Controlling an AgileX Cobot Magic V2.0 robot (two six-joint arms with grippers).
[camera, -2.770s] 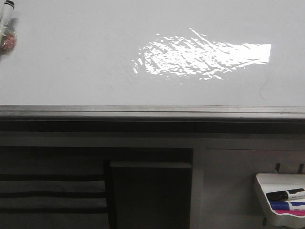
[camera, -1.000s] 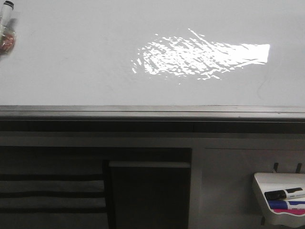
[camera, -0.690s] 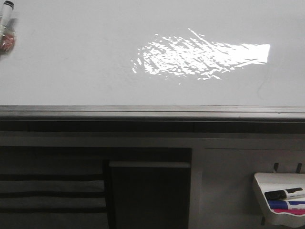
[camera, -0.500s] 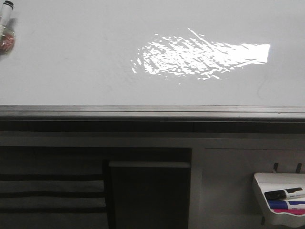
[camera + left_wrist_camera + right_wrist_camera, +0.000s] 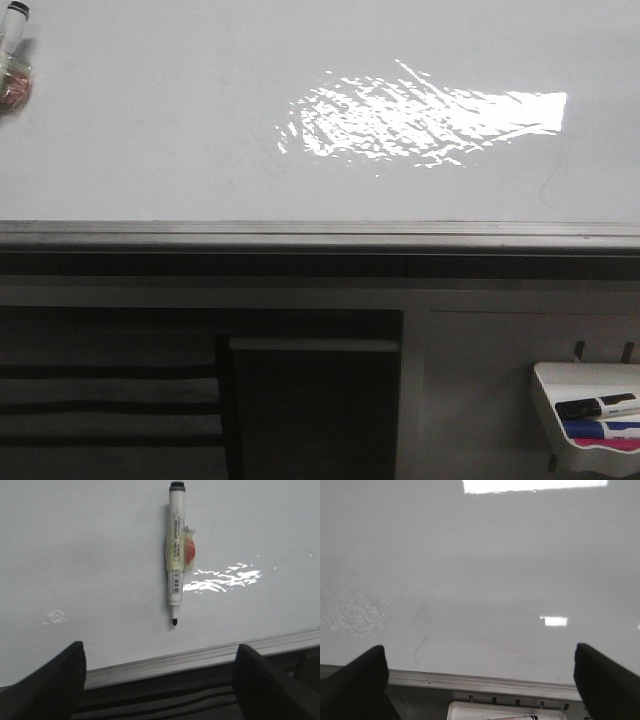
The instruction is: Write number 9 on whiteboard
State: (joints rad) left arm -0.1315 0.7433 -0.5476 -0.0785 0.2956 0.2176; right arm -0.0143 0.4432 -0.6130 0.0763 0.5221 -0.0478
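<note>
The whiteboard [image 5: 180, 130] fills the upper half of the front view, glossy, with a bright glare patch [image 5: 420, 125]. The number 9 is out of view; only a faint grey smear [image 5: 422, 640] marks the board near its lower edge. A white marker [image 5: 175, 555] with a black tip clings to the board, taped to a red magnet [image 5: 189, 552]; it sits at the far upper left [image 5: 12, 25] in the front view. My left gripper [image 5: 160, 647] is open below the marker's tip, apart from it. My right gripper [image 5: 480, 649] is open, facing bare board.
A dark metal ledge [image 5: 320, 235] runs along the board's lower edge. Below it at the right hangs a small white tray [image 5: 590, 385] holding black, blue and pink markers [image 5: 597, 408]. Dark panels and slats [image 5: 110, 400] lie lower left.
</note>
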